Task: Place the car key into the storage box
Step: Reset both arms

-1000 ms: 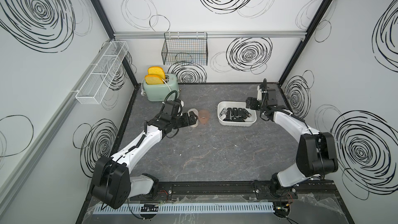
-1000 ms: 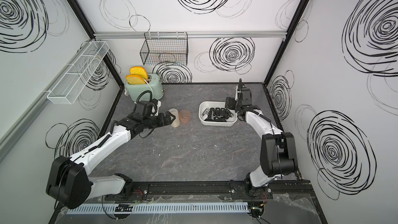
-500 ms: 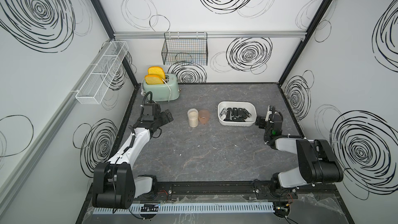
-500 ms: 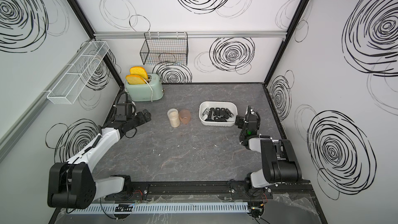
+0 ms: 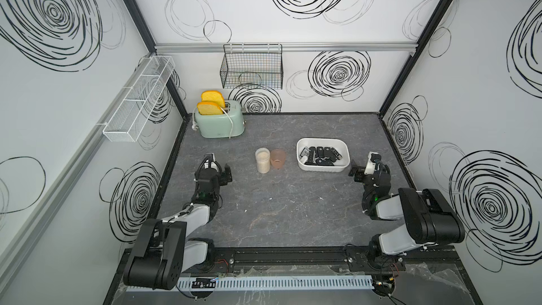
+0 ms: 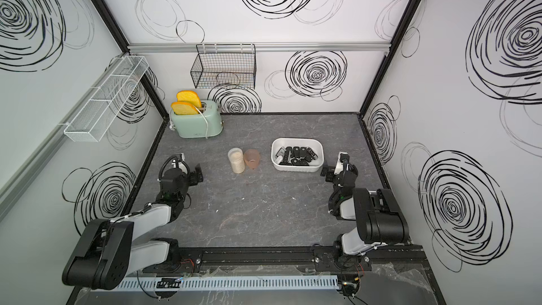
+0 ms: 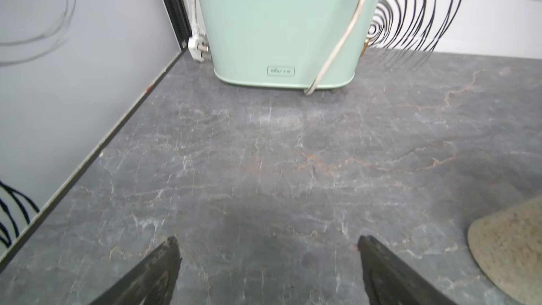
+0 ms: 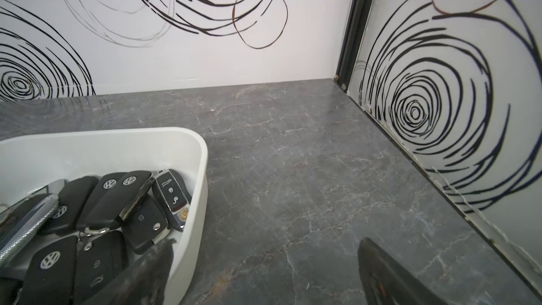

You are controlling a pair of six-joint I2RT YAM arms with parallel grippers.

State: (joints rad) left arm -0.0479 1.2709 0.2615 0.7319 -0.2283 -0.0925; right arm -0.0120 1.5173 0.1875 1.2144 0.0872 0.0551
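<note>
Left claw (image 7: 267,249): found wide open and empty, with bare grey surface (image 7: 264,156) between its tips. It is pointed at the mint-green toaster (image 7: 281,24), which stands well apart from it in the far left corner. Nothing is touched by this claw.

Centre of the surface: a lidded jar of pale grains (image 5: 262,160) and a pinkish cup (image 5: 278,158) are noted side by side, between the left claw and the storage box.

Storage box (image 5: 322,168): placed right of centre, its long axis running across the surface from left to right. A heap of black car keys (image 5: 321,154) is seen inside it, with their long axes mixed. No car key is seen lying outside the box in either top view.

Right claw (image 8: 265,249): found wide open and empty. It is positioned just beside the right-hand short end of the box, so the box lies to its left. In the right wrist view one fingertip (image 8: 152,259) overlaps the near corner of the box; whether the wall is touched cannot be told.

Finding: the right arm is much the nearer to the box. The placing is judged complete, since nothing is held by either claw and every key in view lies in the box.
</note>
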